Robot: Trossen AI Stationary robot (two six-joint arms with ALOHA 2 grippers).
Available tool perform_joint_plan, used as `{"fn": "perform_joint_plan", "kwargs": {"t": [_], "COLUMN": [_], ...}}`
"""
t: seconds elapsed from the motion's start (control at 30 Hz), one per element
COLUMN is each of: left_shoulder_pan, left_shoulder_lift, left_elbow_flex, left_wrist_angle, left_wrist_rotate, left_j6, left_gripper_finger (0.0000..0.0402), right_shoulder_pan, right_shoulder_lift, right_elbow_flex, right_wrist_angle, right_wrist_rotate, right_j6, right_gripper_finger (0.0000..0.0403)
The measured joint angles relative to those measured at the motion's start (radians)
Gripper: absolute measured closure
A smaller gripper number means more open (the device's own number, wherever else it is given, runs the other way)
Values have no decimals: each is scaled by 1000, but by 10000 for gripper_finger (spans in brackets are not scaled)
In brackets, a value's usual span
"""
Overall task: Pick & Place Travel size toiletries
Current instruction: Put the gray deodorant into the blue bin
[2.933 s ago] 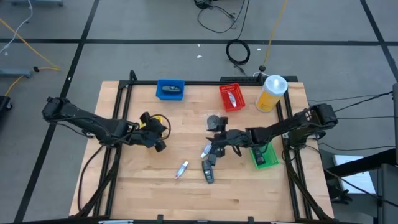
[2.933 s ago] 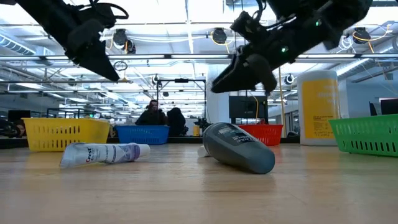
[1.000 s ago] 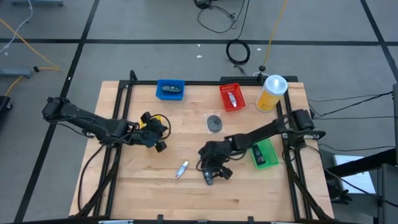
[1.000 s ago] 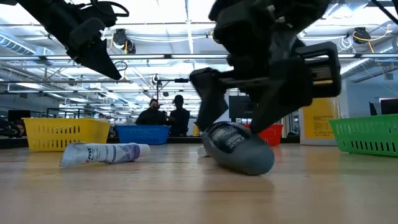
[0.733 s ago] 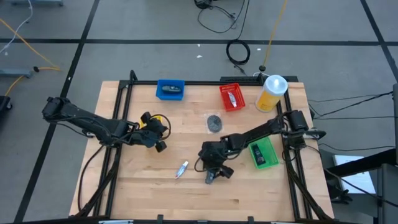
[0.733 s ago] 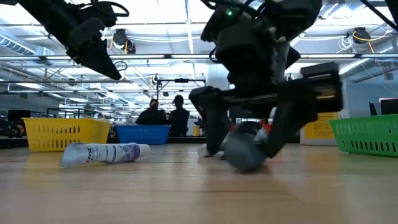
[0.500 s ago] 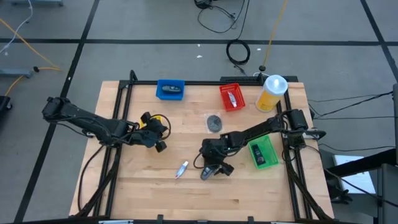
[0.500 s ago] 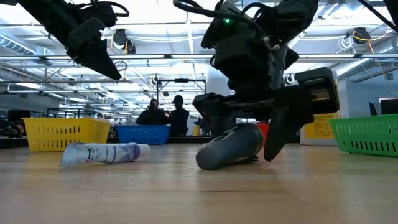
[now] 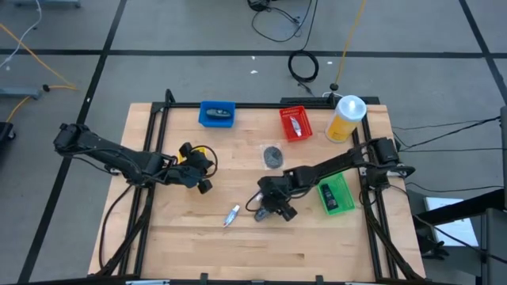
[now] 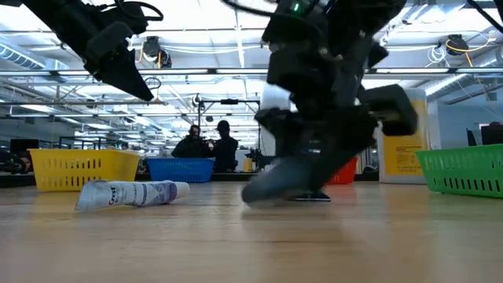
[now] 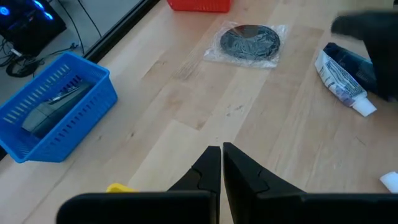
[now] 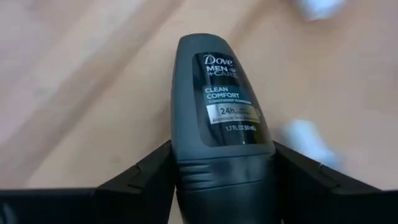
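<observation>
A dark grey roll-on bottle (image 12: 221, 118) is between the fingers of my right gripper (image 12: 222, 154), near the table's middle (image 9: 272, 207). In the low view the bottle (image 10: 283, 185) is tilted. A white tube (image 9: 231, 215) lies to its left, also seen as the tube (image 10: 130, 192) at low level. A second tube (image 11: 342, 84) lies beside the right arm. A grey disc in a clear wrapper (image 9: 272, 156) lies farther back. My left gripper (image 9: 204, 185) hangs shut above the table by the yellow bin (image 9: 200, 153). My right gripper pinches the bottle between its two fingers, one on each side of the body (image 12: 181, 171) near the seam, at the end nearest the wrist. The fingers slant down and lie along the bottle. The bottle is tilted, its far end (image 10: 253, 196) low at the table, the held end raised.
At the back stand a blue bin (image 9: 216, 114), a red bin (image 9: 295, 123) and a tall yellow canister (image 9: 346, 117). A green bin (image 9: 335, 196) sits by the right arm. People stand in the room beyond the table (image 10: 206, 145).
My right gripper straddled the lying bottle with wide fingers, then narrowed onto it while tipping and shifting slightly toward the far edge. The bottle has swung about on the table and its held end has come up, while the other end stays low.
</observation>
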Motion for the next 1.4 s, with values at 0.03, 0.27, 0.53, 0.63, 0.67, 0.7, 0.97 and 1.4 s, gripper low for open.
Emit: {"fn": "perform_joint_plan", "kwargs": {"t": [0.03, 0.27, 0.53, 0.63, 0.67, 0.7, 0.97, 1.4], "left_shoulder_pan": [0, 0, 13, 23, 30, 39, 115, 168], "left_shoulder_lift": [0, 3, 74, 133, 157, 179, 367, 674], "left_elbow_flex": [0, -1, -124, -180, -191, -194, -147, 50], "left_wrist_angle": [1, 41, 533, 791, 878, 952, 1083, 1092], "left_wrist_rotate": [0, -3, -47, -33, -1, 51, 367, 495], "left_j6": [0, 0, 230, 357, 389, 417, 527, 402], "left_gripper_finger": [382, 382, 382, 382, 381, 377, 231, 30], "right_shoulder_pan": [1, -6, -50, -60, -61, -62, -61, -61], "right_shoulder_lift": [-7, -71, -95, -93, -93, -93, -94, -94], "right_elbow_flex": [0, -224, -502, -515, -514, -514, -510, -510], "right_wrist_angle": [15, 470, 1101, 1088, 1085, 1086, 1101, 1114], "right_wrist_rotate": [33, 246, 419, 418, 419, 419, 419, 420], "right_j6": [8, 59, 181, 194, 194, 194, 195, 198], "right_gripper_finger": [196, 196, 196, 196, 196, 196, 196, 191]}}
